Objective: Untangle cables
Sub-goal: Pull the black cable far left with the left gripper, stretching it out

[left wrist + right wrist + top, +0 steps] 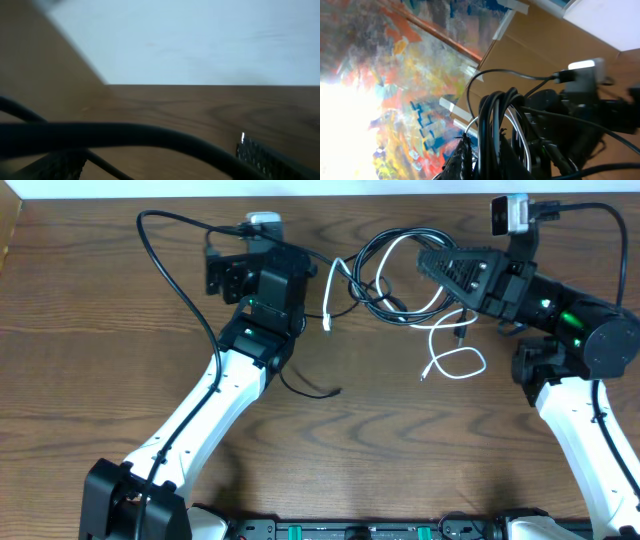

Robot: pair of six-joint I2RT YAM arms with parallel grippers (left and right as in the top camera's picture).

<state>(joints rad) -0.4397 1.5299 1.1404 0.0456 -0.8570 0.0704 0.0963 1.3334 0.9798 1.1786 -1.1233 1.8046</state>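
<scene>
Cables [380, 305] hang tangled above the far middle of the table [100, 380], between my two arms: black loops [492, 130] with a white cable [329, 315] running through them. My right gripper [428, 262] is clamped on the black loops, which drape past its fingers in the wrist view. My left gripper [159, 150] is spread wide and grips nothing, just left of the tangle.

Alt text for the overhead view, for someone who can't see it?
Two robot arms reach over a wooden table toward a tangle of black cables and a white cable in the air near its far edge. The right gripper is shut on the black loops; the left gripper, open, sits to their left, holding nothing.
</scene>
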